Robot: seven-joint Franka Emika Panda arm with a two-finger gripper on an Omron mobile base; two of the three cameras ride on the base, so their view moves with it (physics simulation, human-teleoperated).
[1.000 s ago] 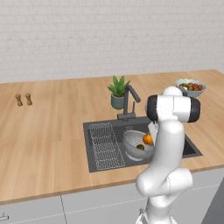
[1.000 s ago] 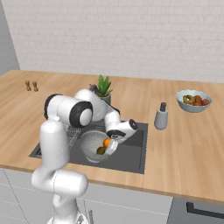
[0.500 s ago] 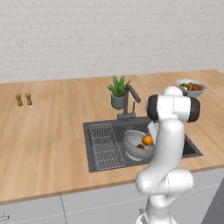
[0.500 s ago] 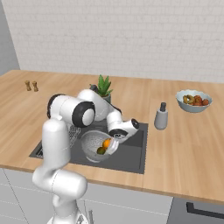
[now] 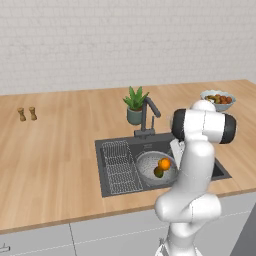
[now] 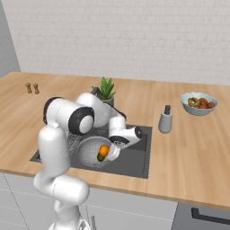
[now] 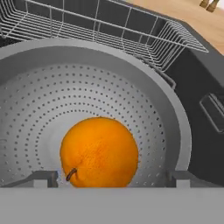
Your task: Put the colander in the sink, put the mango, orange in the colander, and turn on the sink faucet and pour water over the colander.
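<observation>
My end effector [image 7: 112, 178] hangs spread wide over the colander [image 7: 144, 105] in the sink [image 5: 205, 160], one fingertip [image 7: 43, 178] each side of the orange [image 7: 99, 152]; whether they touch it, I cannot tell. The mango [image 5: 158, 172] lies beside the orange.

Orange [image 7: 99, 152] bright orange; colander [image 7: 131, 94] silver-grey (perforated).

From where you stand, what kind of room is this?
Likely a kitchen: a long wooden counter holds a dark grey rectangular sink with a slim dark tap, and a perforated metal colander sits inside.
</observation>
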